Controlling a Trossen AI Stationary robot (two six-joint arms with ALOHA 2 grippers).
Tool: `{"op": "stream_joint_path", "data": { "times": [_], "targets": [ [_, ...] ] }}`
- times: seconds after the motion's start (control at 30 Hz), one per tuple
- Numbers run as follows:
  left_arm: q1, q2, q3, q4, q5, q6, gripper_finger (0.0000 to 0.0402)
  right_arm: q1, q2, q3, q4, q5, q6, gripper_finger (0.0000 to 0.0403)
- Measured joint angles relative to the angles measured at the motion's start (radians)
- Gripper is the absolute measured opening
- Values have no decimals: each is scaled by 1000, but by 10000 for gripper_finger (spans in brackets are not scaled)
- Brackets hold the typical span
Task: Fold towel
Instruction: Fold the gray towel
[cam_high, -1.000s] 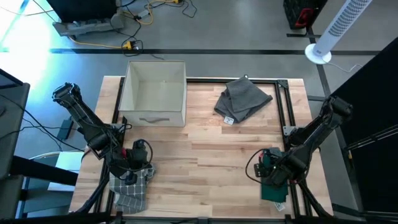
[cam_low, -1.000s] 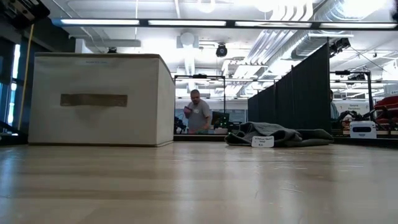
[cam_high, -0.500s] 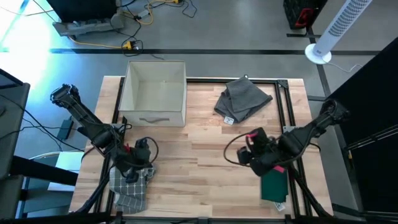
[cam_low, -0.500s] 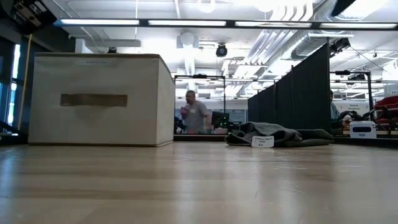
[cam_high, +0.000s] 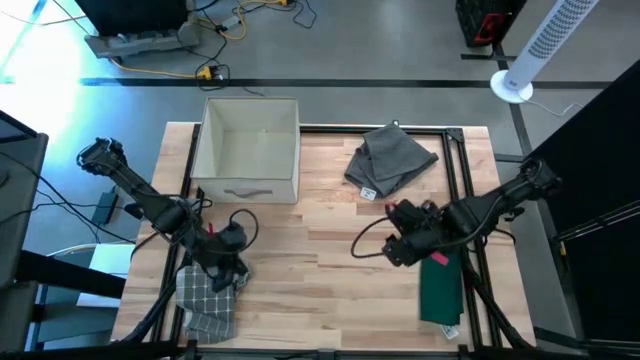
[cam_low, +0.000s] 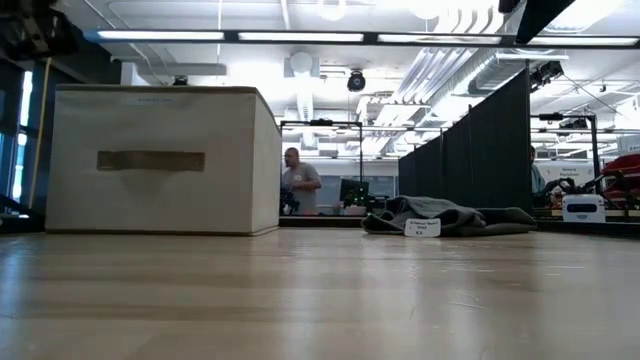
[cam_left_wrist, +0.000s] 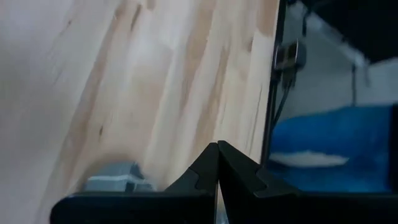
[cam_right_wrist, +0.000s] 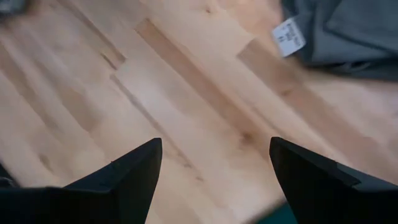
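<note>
Now the right end effector (cam_high: 393, 243) hovers spread near the grey towel (cam_high: 390, 160); left end effector (cam_high: 228, 268) pressed together.

The left tool (cam_left_wrist: 217, 163), fingers pressed together, hangs above the wooden table (cam_left_wrist: 137, 81) near its edge.

This is a robotics lab or open industrial workspace. Beyond the wooden table (cam_low: 320, 300), toward twelve o'clock, run fluorescent ceiling lights (cam_low: 300, 36), exposed ducts (cam_low: 560, 20), black curtain partitions (cam_low: 470, 150) and a person (cam_low: 298, 185) at a workstation. The bare grey floor (cam_high: 380, 50) holds loose cables (cam_high: 215, 25) and a tower fan (cam_high: 540, 45) at one o'clock.
</note>
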Motion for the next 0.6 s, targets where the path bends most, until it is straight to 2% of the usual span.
{"op": "stream_joint_path", "data": {
  "times": [0.17, 0.33, 0.43, 0.6],
  "targets": [
    [48, 0, 0, 96, -2, -48, 0, -74, -48, 0, -69, 4, -132, 286],
    [72, 0, 0, 185, -72, -41, 0, -186, -54, -1, -161, 30, -405, 286],
    [88, 0, 0, 225, -74, 11, 0, -307, -54, -24, -157, -58, -566, 286],
    [106, 0, 0, 231, -71, 105, 0, -542, -53, -74, -131, -187, -721, 286]
  ]
}}
